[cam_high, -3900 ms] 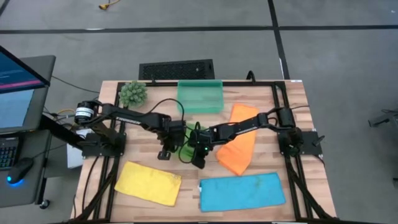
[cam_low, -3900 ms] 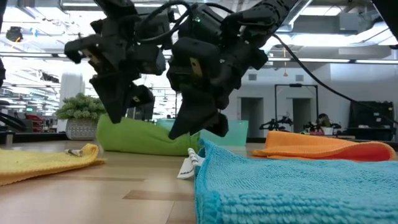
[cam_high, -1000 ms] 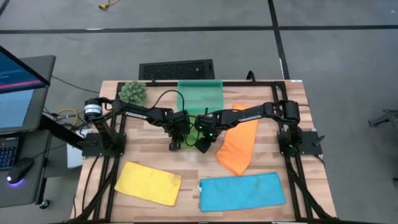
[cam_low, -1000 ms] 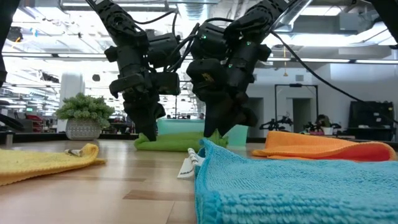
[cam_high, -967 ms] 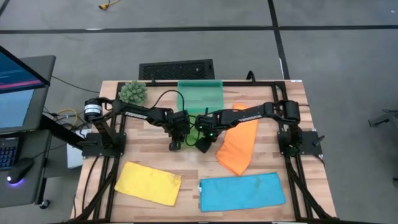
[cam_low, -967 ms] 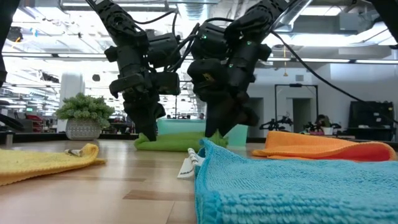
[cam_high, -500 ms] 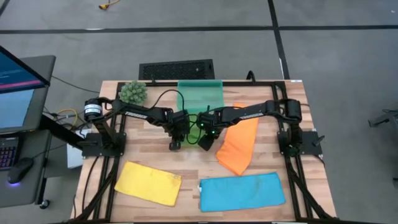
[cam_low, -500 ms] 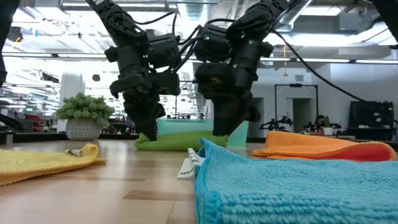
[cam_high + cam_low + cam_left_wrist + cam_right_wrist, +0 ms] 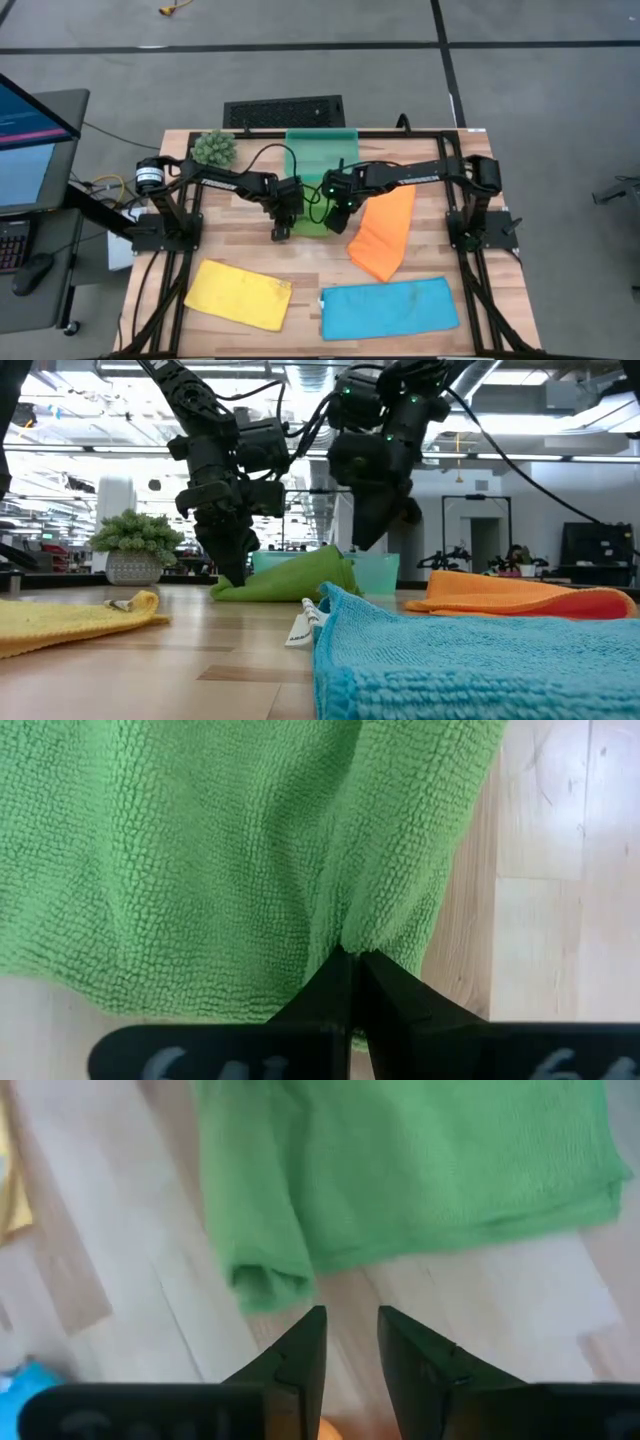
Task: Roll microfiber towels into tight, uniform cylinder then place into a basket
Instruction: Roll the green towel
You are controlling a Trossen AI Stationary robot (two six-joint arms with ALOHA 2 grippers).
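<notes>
The green towel (image 9: 308, 218) lies bunched on the table in front of the teal basket (image 9: 322, 155). My left gripper (image 9: 281, 230) points down at the towel's left end and is shut on it. My right gripper (image 9: 362, 545) hangs above the towel's right end with its fingers a little open. In the right wrist view only bare wood shows between the fingers of my right gripper (image 9: 350, 1335). In the low view the right end of the green towel (image 9: 330, 558) stands up in a peak beside those fingertips; whether they touch it I cannot tell. My left gripper pinches a small fold of the green towel (image 9: 345, 935) between its two shut fingertips, close to the towel's left end. The fingers come from above, pointing steeply down. Creases run from the tips into the cloth, and the held end lies on the table (image 9: 232, 588).
An orange towel (image 9: 383, 235) lies right of the green one, a blue towel (image 9: 388, 307) at the near right and a yellow towel (image 9: 238, 293) at the near left. A spiky green plant ball (image 9: 214, 150) sits at the far left beside the basket.
My right gripper has risen from the green towel's right end and drifted toward the basket, turning as it went. The towel's right end has come up from lying flat into a peak, while its left end has come down flat on the table under my left gripper.
</notes>
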